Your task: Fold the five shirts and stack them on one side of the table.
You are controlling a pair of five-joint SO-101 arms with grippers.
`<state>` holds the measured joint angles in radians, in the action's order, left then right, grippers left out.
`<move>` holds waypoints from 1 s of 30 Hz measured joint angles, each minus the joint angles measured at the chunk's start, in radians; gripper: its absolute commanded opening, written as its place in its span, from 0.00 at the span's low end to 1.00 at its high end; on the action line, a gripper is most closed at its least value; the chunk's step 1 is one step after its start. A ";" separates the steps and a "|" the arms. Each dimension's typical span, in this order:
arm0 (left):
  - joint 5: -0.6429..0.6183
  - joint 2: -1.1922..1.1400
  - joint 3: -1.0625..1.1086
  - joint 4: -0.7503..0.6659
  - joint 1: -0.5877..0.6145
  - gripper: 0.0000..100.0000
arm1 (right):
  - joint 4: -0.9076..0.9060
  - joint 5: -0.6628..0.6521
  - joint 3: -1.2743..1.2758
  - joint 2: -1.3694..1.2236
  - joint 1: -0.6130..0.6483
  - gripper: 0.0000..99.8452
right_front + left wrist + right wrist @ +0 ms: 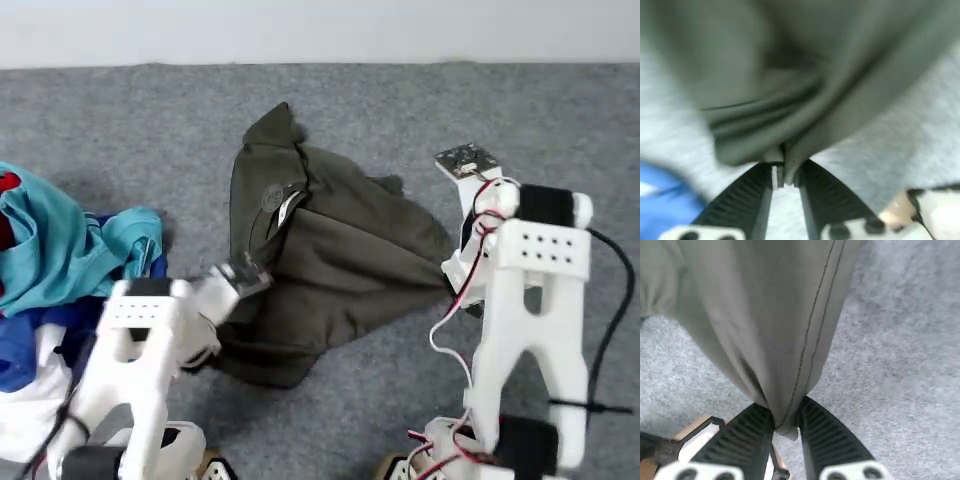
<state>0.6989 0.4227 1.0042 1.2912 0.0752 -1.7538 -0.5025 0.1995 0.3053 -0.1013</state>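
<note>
Left gripper (785, 172): jaws almost closed, pinching a bunched fold at the near edge of the olive shirt (340, 250).
Right gripper (786, 421): jaws almost closed on a stitched hem of the same garment.
Handling: judged light, limp and not slippery; it sags between the two grips. Hold it at hem corners or seams, with both arms together.
Appearance: dark olive, collared, with a round mark near the collar; rumpled and partly doubled over.
Location: centre of the grey table (520, 120), collar at the far end.
Other shirts (60, 260): a teal, blue and white heap beside the left arm.

The desk (120, 130) has a grey, carpet-like surface, coarse and speckled in its nap. A plain pale wall (320, 30) runs along its far edge.
</note>
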 measured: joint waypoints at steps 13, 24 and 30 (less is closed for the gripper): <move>-0.241 0.361 -0.410 0.221 0.025 0.01 | 0.000 -0.046 -0.244 0.316 0.000 0.01; -0.327 0.414 -0.829 0.229 0.029 0.01 | 0.014 -0.121 -0.684 0.324 0.000 0.01; -0.327 0.419 -1.054 0.109 0.034 0.01 | 0.126 -0.121 -0.784 0.338 0.000 0.01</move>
<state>0.3721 0.8416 -0.0499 1.4001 0.1089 -1.6280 -0.6237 -0.5846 0.6429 -0.1013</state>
